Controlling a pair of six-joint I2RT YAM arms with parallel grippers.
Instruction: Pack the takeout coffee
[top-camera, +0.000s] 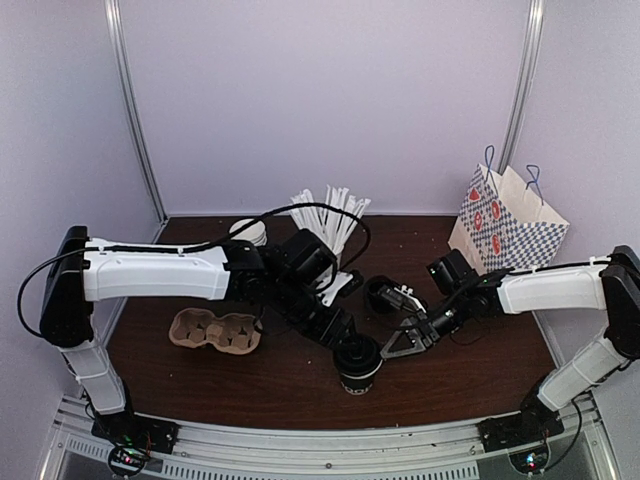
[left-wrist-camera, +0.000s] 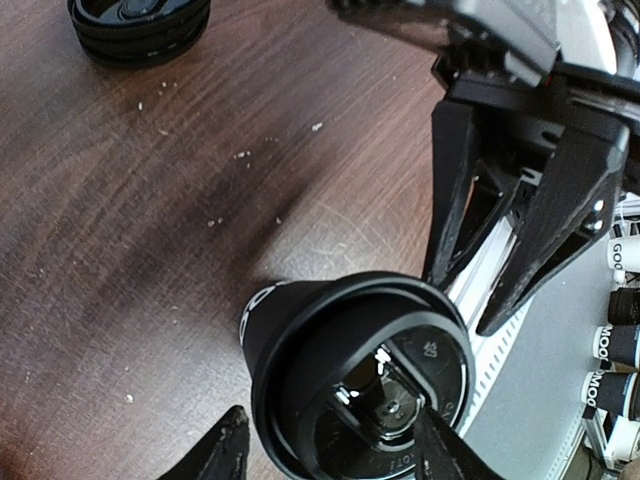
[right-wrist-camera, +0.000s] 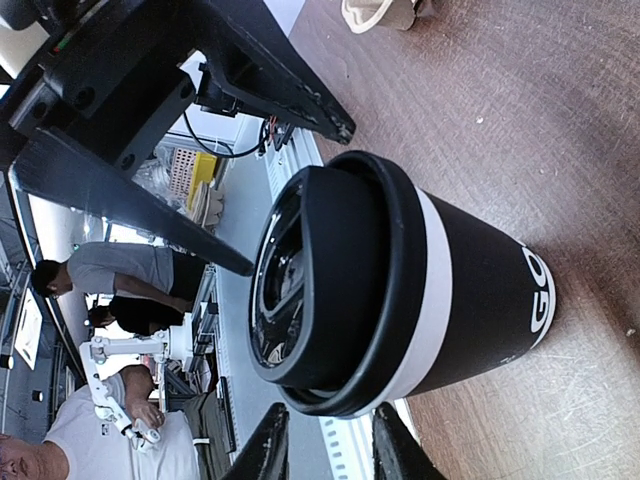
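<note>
The takeout coffee (top-camera: 358, 366) is a black cup with white lettering and a black lid, standing upright near the table's front edge. My left gripper (top-camera: 343, 338) hangs over it from the left. In the left wrist view its jaws (left-wrist-camera: 335, 452) stand open astride the lidded top of the cup (left-wrist-camera: 360, 385): one fingertip (left-wrist-camera: 226, 450) is clear of the cup wall and the other overlaps the lid. My right gripper (top-camera: 398, 345) sits just to the cup's right. In the right wrist view the right gripper (right-wrist-camera: 330, 450) is open beside the rim of the cup (right-wrist-camera: 400, 290), with nothing between its fingers.
A cardboard cup carrier (top-camera: 214, 331) lies to the left of the cup. A stack of black lids (top-camera: 380, 293) sits behind it, and a white cup of straws (top-camera: 330, 215) behind that. A checked paper bag (top-camera: 505, 222) stands open at the back right.
</note>
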